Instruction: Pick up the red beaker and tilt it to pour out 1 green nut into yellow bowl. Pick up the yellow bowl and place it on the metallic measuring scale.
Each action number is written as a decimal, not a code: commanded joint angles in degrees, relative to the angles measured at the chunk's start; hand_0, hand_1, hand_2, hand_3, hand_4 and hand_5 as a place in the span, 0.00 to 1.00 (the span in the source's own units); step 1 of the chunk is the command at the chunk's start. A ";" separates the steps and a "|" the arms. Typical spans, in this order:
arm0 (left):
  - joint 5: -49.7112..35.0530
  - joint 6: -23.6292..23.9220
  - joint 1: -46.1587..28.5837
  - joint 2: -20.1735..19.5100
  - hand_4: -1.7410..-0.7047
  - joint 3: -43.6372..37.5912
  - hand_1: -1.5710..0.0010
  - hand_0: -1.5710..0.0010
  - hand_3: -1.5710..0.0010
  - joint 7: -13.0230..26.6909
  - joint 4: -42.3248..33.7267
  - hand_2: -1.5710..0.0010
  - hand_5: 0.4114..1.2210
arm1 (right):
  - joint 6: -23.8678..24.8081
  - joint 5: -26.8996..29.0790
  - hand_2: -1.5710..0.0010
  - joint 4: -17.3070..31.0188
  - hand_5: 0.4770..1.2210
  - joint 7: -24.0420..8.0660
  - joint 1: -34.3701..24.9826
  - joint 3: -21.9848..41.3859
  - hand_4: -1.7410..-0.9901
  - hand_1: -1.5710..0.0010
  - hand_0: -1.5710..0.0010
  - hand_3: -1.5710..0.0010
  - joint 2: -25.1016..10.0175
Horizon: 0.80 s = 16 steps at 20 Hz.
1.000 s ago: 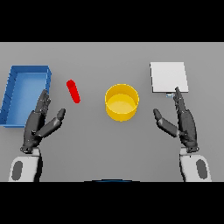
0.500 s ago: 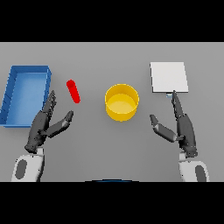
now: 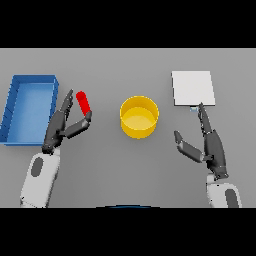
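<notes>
The red beaker [image 3: 83, 103] is a small red cylinder standing upright on the grey table, left of centre. My left hand [image 3: 59, 129] is right beside it, fingers straight and thumb spread, the beaker sitting between fingertips and thumb without being held. The yellow bowl [image 3: 139, 116] stands upright in the middle; I cannot see a nut in it. The metallic measuring scale [image 3: 193, 88] is a flat pale square at the upper right. My right hand [image 3: 212, 145] rests open below the scale, its fingertips near the scale's front edge.
A blue open tray [image 3: 11, 112] lies at the far left, close to my left hand.
My left hand has moved up and to the right, reaching the red beaker. My right hand has barely moved. Beaker, bowl and scale have not moved.
</notes>
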<state>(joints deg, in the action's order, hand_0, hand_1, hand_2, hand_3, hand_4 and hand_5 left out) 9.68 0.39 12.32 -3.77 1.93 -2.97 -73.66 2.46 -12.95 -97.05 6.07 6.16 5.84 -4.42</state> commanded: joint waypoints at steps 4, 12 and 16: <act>-0.15 0.18 4.11 -0.13 0.44 -1.27 1.00 1.00 1.00 -0.82 4.99 1.00 0.33 | 0.13 0.00 1.00 -0.58 0.21 -1.09 -0.37 -0.20 0.63 1.00 1.00 1.00 -0.19; 1.25 1.37 11.49 0.58 0.44 -2.07 1.00 1.00 1.00 -0.90 13.73 1.00 0.34 | -0.13 0.97 1.00 -0.09 0.22 -0.47 -0.26 -0.65 0.63 1.00 1.00 1.00 0.03; 0.12 0.76 13.67 0.77 0.42 -3.35 1.00 1.00 1.00 -3.21 17.04 1.00 0.34 | -0.29 1.38 1.00 0.28 0.22 -0.63 -0.21 -1.21 0.63 1.00 1.00 1.00 -0.43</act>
<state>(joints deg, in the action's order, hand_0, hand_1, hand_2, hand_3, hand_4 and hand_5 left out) 9.80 1.14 25.98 -2.98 -1.41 -6.11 -56.62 2.19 -11.57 -96.76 5.46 5.97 4.61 -4.88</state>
